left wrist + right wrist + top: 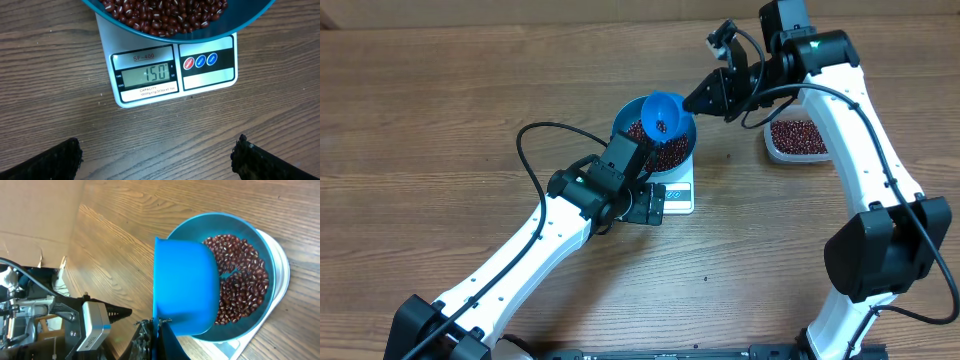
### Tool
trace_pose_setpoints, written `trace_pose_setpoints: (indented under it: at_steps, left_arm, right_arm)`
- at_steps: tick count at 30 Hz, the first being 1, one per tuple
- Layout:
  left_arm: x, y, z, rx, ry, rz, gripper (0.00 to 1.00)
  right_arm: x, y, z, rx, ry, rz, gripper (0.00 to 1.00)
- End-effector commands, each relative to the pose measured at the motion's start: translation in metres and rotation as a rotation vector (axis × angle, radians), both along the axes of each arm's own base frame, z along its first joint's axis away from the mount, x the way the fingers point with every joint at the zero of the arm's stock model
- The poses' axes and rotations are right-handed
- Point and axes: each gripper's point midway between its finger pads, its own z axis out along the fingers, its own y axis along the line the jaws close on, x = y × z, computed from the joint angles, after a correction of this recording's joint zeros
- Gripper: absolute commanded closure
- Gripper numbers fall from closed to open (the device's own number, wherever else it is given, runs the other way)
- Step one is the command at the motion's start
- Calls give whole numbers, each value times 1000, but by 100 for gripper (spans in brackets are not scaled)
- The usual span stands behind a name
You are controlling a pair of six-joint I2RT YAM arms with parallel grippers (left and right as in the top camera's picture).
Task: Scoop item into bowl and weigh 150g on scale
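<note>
Nearest the robot's base, the left gripper (157,151) hung released, fingers spread wide over bare tabletop (440,100) just in front of the scale (170,75). The scale's display read 150. On the scale sat the bowl (225,224), overhanging the platform and holding a layer of beans (240,275). Above the bowl's far rim a blue scoop (185,285) was tipped, with a few beans visible in its cup from overhead. The right gripper (712,96) was clenched on the scoop's handle. Farther to the right, apart from the scale, a clear tub (798,138) of more beans rested on the tabletop.
</note>
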Motion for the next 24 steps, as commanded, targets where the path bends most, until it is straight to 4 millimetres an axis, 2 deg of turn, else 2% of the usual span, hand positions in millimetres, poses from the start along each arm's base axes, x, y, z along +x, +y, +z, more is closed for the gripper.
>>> trace_pose_setpoints:
  at_steps: [1, 4, 11, 12, 14, 18, 21, 24]
  left_arm:
    - [-2, 0, -5, 2, 16, 6, 1]
    - [-2, 0, -5, 2, 16, 6, 1]
    - [-2, 0, -5, 2, 16, 7, 1]
    - [-2, 0, -5, 2, 16, 6, 1]
    - [-2, 0, -5, 2, 16, 6, 0]
    - [-2, 0, -5, 2, 16, 6, 0]
    - [-2, 0, -5, 2, 16, 6, 1]
    - [-2, 0, -5, 2, 16, 6, 0]
  right_arm:
    - [2, -2, 30, 5, -96, -5, 96]
    - [7, -8, 25, -42, -110, -27, 96]
    - [23, -32, 8, -211, -154, -107, 84]
    - [24, -33, 8, -218, -158, -110, 81]
    - [26, -35, 7, -229, -165, -117, 68]
    - [33, -47, 2, -304, -185, -155, 52]
    - [37, -55, -4, -355, -190, -178, 50]
    - [37, -55, -10, -358, -166, -178, 47]
